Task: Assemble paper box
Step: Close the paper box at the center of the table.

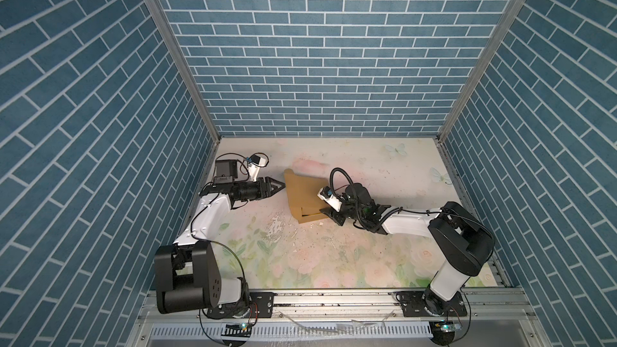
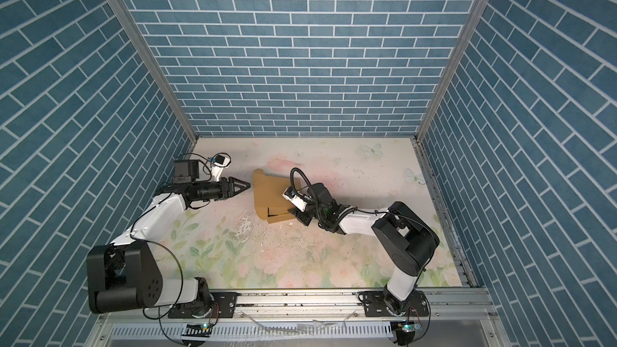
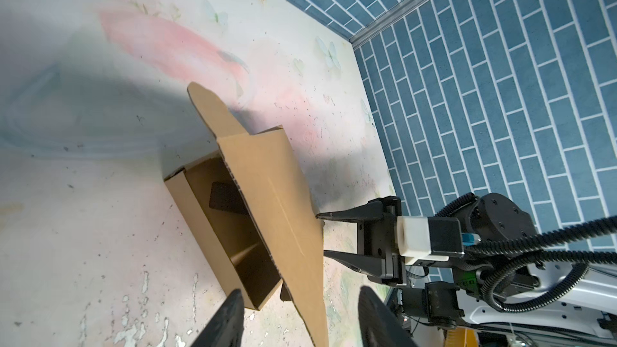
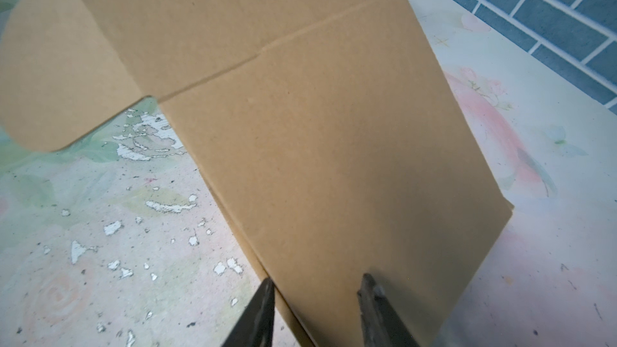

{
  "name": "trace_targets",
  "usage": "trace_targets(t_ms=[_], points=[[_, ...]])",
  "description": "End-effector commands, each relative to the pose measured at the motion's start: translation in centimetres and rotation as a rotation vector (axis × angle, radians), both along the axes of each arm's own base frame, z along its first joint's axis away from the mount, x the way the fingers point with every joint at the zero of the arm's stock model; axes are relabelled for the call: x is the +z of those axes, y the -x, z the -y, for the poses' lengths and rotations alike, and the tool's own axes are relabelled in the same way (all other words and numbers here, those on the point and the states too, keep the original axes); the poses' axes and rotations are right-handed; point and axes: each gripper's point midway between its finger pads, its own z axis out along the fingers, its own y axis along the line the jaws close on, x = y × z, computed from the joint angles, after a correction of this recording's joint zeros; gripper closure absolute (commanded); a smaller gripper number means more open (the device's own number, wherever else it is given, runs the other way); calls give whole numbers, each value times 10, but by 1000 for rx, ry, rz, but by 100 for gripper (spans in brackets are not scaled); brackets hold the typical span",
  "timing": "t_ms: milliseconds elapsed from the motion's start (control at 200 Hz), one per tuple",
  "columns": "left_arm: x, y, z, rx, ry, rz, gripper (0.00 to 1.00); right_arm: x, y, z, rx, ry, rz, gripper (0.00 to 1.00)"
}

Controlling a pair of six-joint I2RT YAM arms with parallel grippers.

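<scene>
Paper box (image 1: 302, 195) sits on the floral table (image 1: 367, 248), partly built. The shallow tray is formed, and the lid panel is raised and leans at a slant over it. One rounded tab (image 3: 203, 101) sticks out at the lid's end. A dark brown rectangular piece (image 3: 227, 200) lies inside the tray, under the lid.

Left gripper (image 1: 282, 186) is level with the box, just off its edge on the left arm's side. The left wrist view shows the claw spread wide, with its fingers (image 3: 230, 315) on either side of the lid's free corner and not pressing it.

Right gripper (image 3: 321, 234) is on the opposite side of the box, behind the lid. Its claw is spread, and both fingertips are at the lid's outer face and appear to touch it. In the right wrist view the lid's plain face lies beyond the fingers (image 4: 263, 308). Neither claw pinches the cardboard.

Chipped white patches (image 1: 277, 228) mark the table just beside the box, on the side toward the arm bases.
</scene>
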Motion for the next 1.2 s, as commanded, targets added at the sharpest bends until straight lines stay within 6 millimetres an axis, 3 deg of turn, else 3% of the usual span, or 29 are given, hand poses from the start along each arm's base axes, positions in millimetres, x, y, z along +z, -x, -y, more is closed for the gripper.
trace_targets(t_ms=[0,90,215,565,790,985,1195], points=[[-10,1,11,-17,33,-34,44,0,-3,-3,0,-8,-11,58],[-10,0,17,-36,32,-33,45,2,-3,-2,-5,-6,-10,58],[-26,-4,14,-20,-16,-46,48,2,-3,-2,0,-3,-4,58],[-47,-14,9,19,-65,-88,70,-1,-2,-2,0,1,-17,58],[-58,-14,8,26,-73,-110,75,3,5,-1,36,3,-24,56],[-65,-14,6,28,-89,-121,75,33,21,1,140,-82,-48,53],[-72,-12,3,30,-118,-128,74,77,6,-11,153,-201,-33,52]])
